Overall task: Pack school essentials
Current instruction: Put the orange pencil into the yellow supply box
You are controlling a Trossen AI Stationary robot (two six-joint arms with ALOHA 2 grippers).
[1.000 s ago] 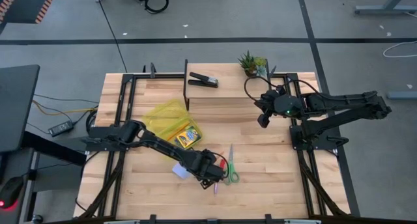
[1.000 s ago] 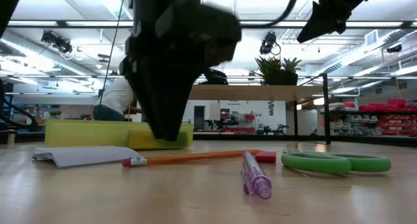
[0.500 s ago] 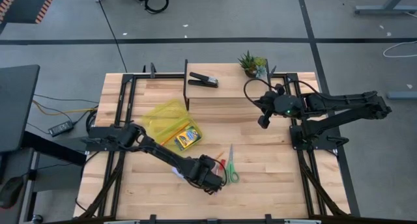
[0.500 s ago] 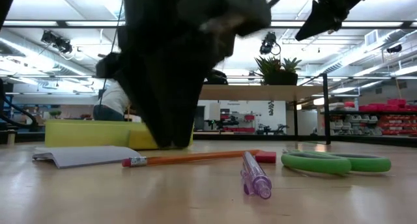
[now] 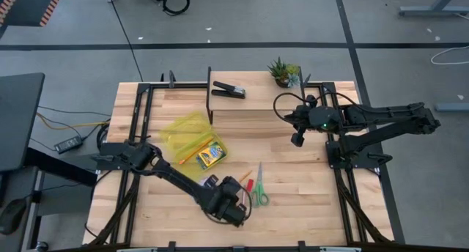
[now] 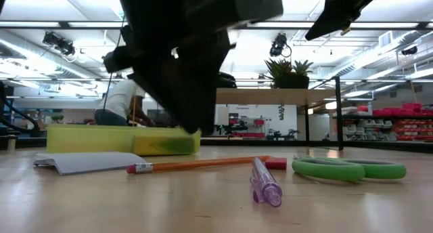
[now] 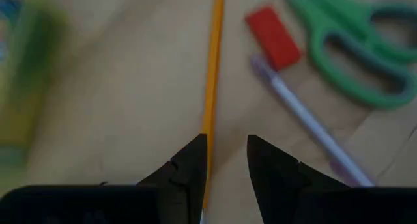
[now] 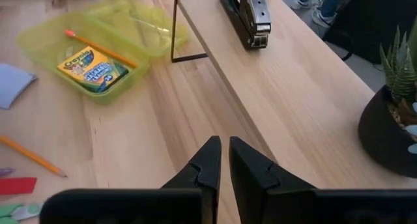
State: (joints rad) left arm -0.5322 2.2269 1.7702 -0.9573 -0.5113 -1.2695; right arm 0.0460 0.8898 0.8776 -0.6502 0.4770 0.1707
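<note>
Left gripper parted, slim orange pencil, flat red eraser

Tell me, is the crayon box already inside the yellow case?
Yes. The crayon box lies inside the open yellow case, next to one pencil.

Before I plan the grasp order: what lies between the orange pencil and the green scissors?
In the left wrist view, the red eraser and the pen lie between the orange pencil and the green scissors.

Bare wood right of scissors
</note>
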